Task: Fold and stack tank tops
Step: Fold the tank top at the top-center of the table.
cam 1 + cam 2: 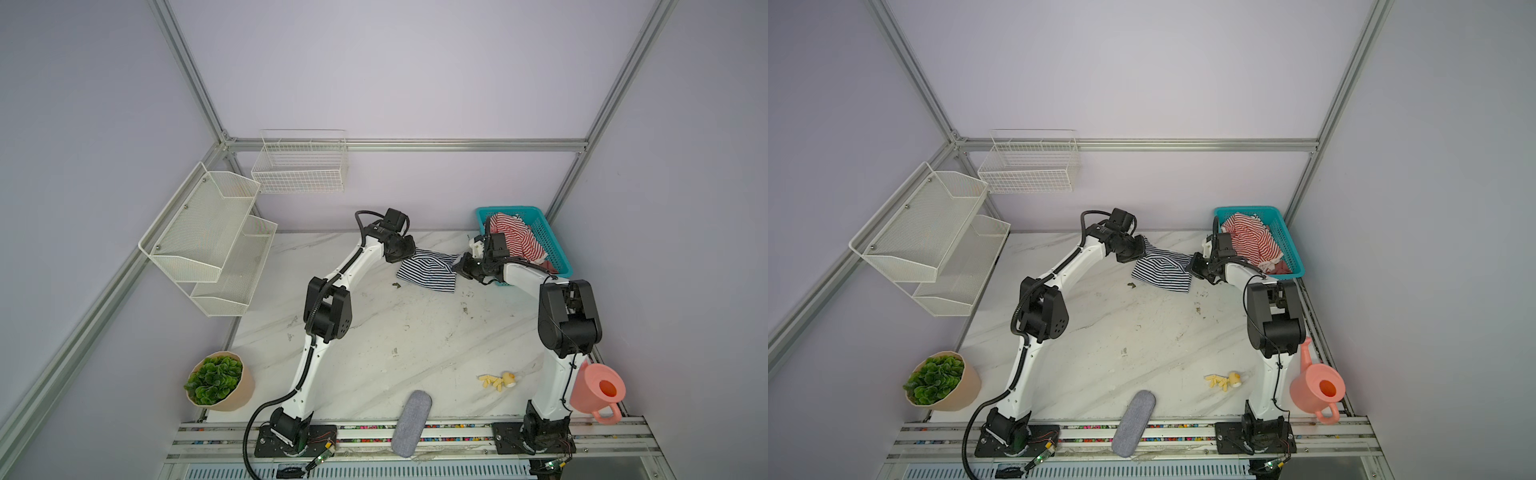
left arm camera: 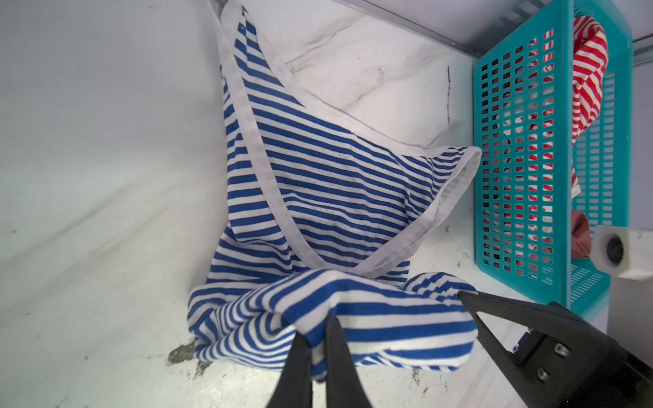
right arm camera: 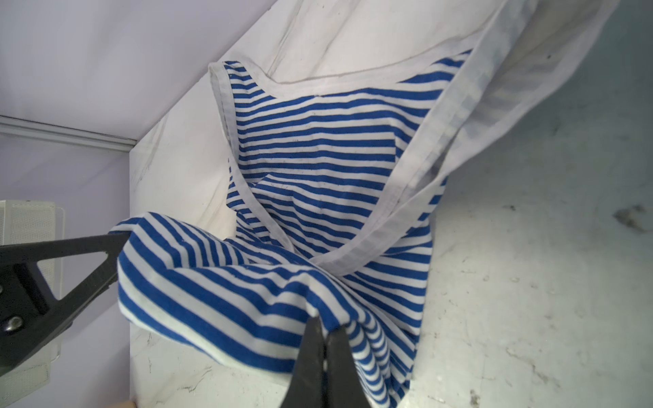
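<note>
The navy-and-white tank top lies bunched on the marble table at the back, between my two grippers. My left gripper is shut on a fold of its striped cloth. My right gripper pinches another fold of the same top, at the other side from the left one. Its white-trimmed straps trail away across the table. The red-and-white tank top sits crumpled in the teal basket at the back right.
A grey felt case lies at the front edge. A potted plant stands front left, a pink watering can front right, with a small yellow toy near it. White mesh shelves and a wire basket hang on the walls.
</note>
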{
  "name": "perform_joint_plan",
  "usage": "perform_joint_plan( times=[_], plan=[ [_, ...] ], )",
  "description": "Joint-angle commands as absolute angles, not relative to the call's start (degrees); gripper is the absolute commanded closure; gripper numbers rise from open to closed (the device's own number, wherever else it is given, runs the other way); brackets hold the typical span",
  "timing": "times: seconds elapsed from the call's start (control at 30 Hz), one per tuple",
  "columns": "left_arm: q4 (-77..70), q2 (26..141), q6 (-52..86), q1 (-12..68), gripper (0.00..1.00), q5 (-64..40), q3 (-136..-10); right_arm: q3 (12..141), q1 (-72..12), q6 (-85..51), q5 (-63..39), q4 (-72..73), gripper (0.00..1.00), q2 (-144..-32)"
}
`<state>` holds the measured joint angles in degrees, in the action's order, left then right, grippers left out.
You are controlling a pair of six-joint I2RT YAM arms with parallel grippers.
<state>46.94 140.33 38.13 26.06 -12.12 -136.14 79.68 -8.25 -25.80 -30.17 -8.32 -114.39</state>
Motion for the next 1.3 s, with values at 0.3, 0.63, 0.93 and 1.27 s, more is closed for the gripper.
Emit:
perform_joint_plan(
  times=[0.3, 0.63, 0.93, 1.27],
  plan=[
    [32.6, 143.98, 42.05, 24.31, 0.61, -15.7, -141.83, 85.31, -5.55, -27.98, -32.74, -5.92, 1.0, -120.8],
    [20.4, 148.07, 50.96, 21.57, 0.56, -14.47, -141.85, 86.62, -3.48, -35.73, -34.4, 3.86, 0.54, -125.58],
    [19.73, 140.79, 47.21, 19.98, 0.51, -9.31, -137.3, 85.5, -3.42, -37.2, -33.57, 7.52, 0.4, -119.6],
    [19.9, 135.59, 42.9, 26.71, 0.72, -15.9, -124.75, 76.97, -5.39, -37.22, -36.39, 11.13, 0.81, -114.58]
  ],
)
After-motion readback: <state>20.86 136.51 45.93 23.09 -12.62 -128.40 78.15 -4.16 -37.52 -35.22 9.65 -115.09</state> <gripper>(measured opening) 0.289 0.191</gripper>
